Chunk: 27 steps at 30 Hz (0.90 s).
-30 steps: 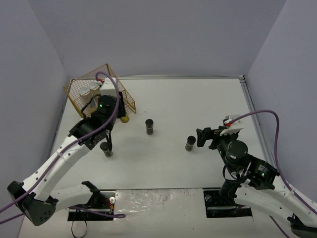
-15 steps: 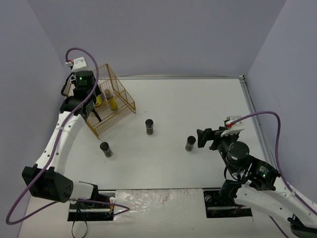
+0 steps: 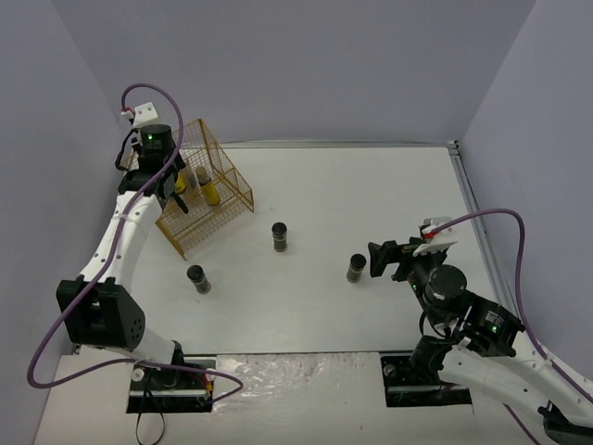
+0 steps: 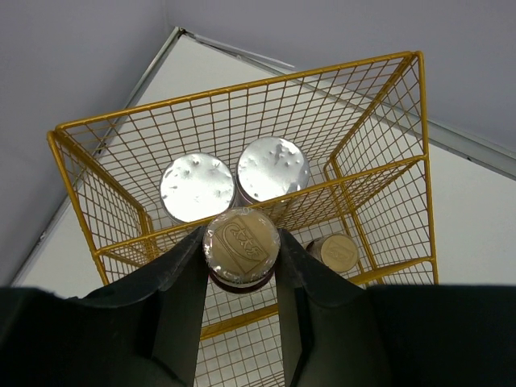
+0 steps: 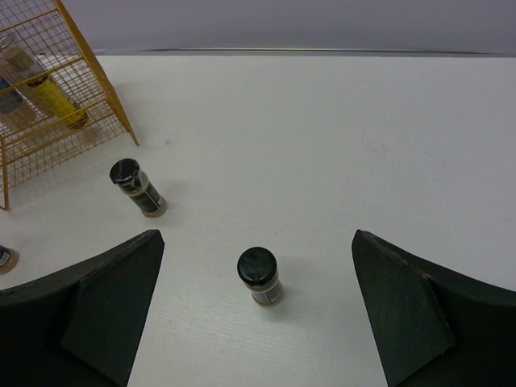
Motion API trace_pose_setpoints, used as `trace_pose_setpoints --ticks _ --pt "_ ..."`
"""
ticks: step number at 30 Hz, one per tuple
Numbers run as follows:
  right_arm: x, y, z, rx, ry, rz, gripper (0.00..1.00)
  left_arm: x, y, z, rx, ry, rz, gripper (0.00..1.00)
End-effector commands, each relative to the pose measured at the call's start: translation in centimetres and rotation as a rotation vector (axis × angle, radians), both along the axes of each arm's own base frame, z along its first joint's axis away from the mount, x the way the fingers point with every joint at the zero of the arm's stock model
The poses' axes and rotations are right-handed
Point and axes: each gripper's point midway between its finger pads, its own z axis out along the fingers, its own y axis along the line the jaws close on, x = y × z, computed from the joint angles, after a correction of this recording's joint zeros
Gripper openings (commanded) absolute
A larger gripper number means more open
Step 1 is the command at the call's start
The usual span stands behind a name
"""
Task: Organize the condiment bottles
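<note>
Black-capped and dark, the left jar [image 3: 197,278] and the right jar [image 3: 356,268] stand upright on the white desk [image 3: 371,185], nearest the arm bases. Just beside the right jar hangs the right gripper [image 3: 374,259], fingers spread wide, touching nothing. Farther back stands the middle jar [image 3: 280,236]. At the far left, the left gripper [image 4: 239,256] pinches a tan-capped bottle [image 4: 241,242] at the gold wire rack [image 4: 355,105]. In the rack the left cylinder [image 4: 197,187] and the right cylinder [image 4: 272,168], both silver-lidded, sit side by side, with a second tan-capped bottle [image 4: 339,251] near them.
</note>
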Motion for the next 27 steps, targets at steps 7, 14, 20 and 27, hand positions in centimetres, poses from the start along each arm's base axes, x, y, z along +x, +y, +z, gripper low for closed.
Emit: trace_pose_setpoints --ticks 7,14,20,27 --pt "0.4 0.6 0.5 0.023 -0.013 -0.003 1.0 2.4 -0.5 1.3 -0.04 -0.14 -0.007 0.0" --pt "0.4 0.7 0.4 0.024 -0.011 -0.001 1.0 3.0 -0.8 -1.8 -0.053 -0.111 -0.011 0.0" --pt "0.5 0.8 0.4 0.023 -0.01 0.001 1.0 3.0 -0.6 -4.2 -0.053 -0.098 0.003 0.05" --pt "0.5 0.9 0.4 0.022 -0.008 0.003 1.0 2.5 -0.8 -6.2 -0.062 -0.059 0.001 0.31"
